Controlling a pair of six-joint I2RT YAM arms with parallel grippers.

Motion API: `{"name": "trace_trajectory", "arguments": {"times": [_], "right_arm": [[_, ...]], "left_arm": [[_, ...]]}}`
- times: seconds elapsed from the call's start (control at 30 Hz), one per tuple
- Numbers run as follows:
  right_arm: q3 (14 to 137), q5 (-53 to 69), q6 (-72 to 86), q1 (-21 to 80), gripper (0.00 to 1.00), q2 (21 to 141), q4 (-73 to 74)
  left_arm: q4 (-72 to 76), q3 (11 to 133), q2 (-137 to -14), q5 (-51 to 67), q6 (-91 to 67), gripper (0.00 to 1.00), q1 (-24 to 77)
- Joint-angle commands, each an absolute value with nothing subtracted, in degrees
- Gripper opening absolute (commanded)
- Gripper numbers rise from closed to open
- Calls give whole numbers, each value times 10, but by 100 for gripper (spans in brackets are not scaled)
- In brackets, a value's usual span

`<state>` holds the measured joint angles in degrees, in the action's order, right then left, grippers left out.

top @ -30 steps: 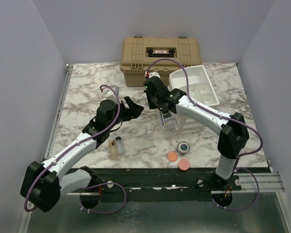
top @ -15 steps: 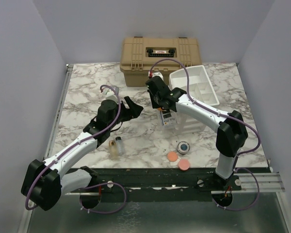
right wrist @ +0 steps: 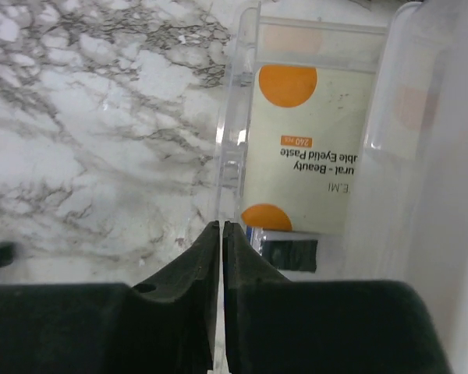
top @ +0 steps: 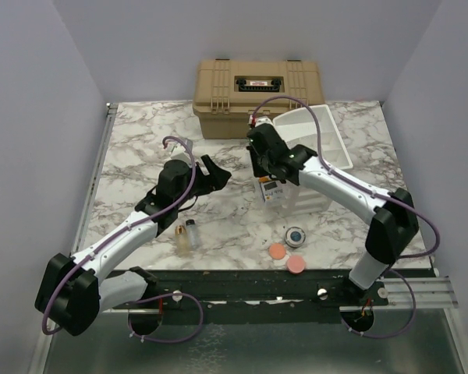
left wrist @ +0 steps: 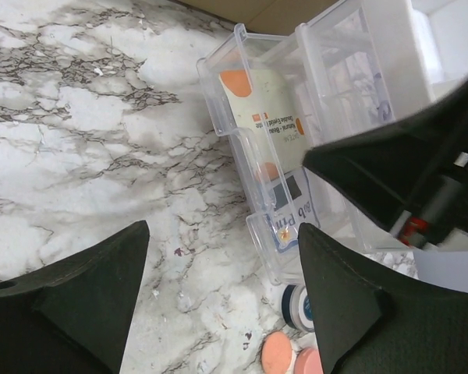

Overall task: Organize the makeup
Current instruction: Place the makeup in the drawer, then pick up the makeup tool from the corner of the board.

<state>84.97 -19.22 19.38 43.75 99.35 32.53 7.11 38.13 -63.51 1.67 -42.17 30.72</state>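
Marble-patterned table (top: pixel 140 148), grey walls: the right gripper (right wrist: pixel 221 229), jaws all but together on nothing, has drifted rightward over the clear plastic tiered organizer (right wrist: pixel 232 117) right of the table's centre. A cream package with orange dots (right wrist: pixel 308 156) lies inside, so one item looks stowed. The left gripper (left wrist: pixel 222 230) hangs spread wide, empty. Two tiny clear bottles (top: pixel 186 234), a small round dark jar (top: pixel 296 234), an orange round disc (top: pixel 277 251) and a pink round disc (top: pixel 296 263) wait by the near edge. No tube or curler shows, and the blue-labelled pack (left wrist: pixel 291 222) is partly hidden.
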Motion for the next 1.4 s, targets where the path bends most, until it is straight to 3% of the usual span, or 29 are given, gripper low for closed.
{"name": "trace_trajectory", "arguments": {"times": [0.0, 0.17, 0.3, 0.5, 0.77, 0.83, 0.9, 1.37], "right_arm": [[799, -103, 180, 434, 18, 888, 300], [700, -20, 210, 435, 46, 775, 293], [610, 64, 237, 443, 55, 676, 284], [527, 48, 300, 511, 58, 605, 329], [468, -95, 434, 577, 61, 586, 473], [455, -104, 463, 579, 72, 583, 493], [441, -102, 481, 582, 76, 577, 504], [355, -100, 548, 583, 77, 604, 496]], "left_arm": [[64, 390, -642, 34, -422, 81, 307], [92, 374, -631, 30, -440, 85, 306], [100, 373, -631, 32, -444, 87, 304], [107, 375, -640, 32, -448, 90, 302], [114, 372, -644, 40, -454, 90, 302], [114, 369, -642, 40, -454, 91, 302], [114, 369, -644, 40, -453, 91, 301], [117, 369, -662, 45, -452, 91, 302]]}}
